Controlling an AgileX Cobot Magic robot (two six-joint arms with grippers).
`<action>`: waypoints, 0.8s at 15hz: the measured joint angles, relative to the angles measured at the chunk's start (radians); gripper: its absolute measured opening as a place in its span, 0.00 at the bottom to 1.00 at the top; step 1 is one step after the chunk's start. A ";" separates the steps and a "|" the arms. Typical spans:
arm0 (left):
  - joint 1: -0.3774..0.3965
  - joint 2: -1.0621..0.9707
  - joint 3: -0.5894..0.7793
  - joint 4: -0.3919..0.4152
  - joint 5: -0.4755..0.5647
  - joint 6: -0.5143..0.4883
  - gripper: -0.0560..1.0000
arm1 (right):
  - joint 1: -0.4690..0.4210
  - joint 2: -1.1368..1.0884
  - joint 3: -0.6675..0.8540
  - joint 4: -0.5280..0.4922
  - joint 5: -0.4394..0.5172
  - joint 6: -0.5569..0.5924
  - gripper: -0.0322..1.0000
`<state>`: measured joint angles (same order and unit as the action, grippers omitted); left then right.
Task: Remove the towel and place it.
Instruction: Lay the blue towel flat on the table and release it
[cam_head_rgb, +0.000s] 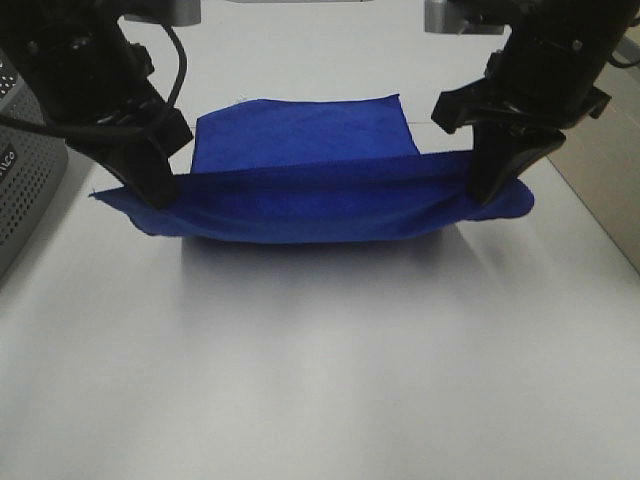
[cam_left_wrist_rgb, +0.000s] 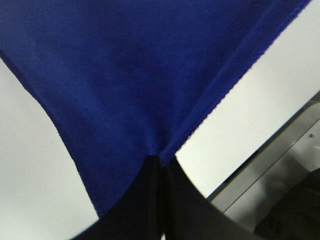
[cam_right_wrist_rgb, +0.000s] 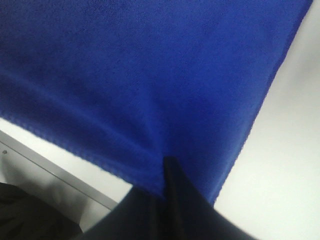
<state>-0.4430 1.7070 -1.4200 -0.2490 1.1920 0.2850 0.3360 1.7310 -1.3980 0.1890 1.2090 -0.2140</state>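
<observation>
The deep blue towel (cam_head_rgb: 310, 185) hangs stretched between my two grippers above the white table (cam_head_rgb: 320, 350), its lower part sagging forward while its far flap lies behind. My left gripper (cam_head_rgb: 160, 190) is shut on the towel's left end. My right gripper (cam_head_rgb: 490, 190) is shut on its right end. In the left wrist view the towel (cam_left_wrist_rgb: 125, 75) fans out from the pinched fingers (cam_left_wrist_rgb: 150, 200). The right wrist view shows the same cloth (cam_right_wrist_rgb: 140, 75) spreading from my shut fingers (cam_right_wrist_rgb: 170, 200). The hem shows as a stitched ridge along the held edge.
A grey perforated box (cam_head_rgb: 25, 170) stands at the table's left edge. The table's right edge (cam_head_rgb: 600, 210) runs diagonally, with a beige box standing there. A metal rail (cam_left_wrist_rgb: 270, 165) borders the table in the wrist views.
</observation>
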 joint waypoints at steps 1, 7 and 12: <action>-0.005 -0.009 0.018 -0.008 -0.001 0.000 0.06 | 0.000 -0.011 0.026 0.003 0.000 0.000 0.05; -0.161 -0.041 0.236 -0.055 -0.001 -0.058 0.06 | 0.000 -0.131 0.339 0.067 0.000 0.000 0.05; -0.194 -0.041 0.314 -0.106 -0.005 -0.075 0.06 | 0.000 -0.182 0.461 0.110 0.000 0.000 0.05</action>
<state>-0.6370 1.6660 -1.1060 -0.3550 1.1870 0.2100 0.3360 1.5490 -0.9370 0.2990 1.2090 -0.2140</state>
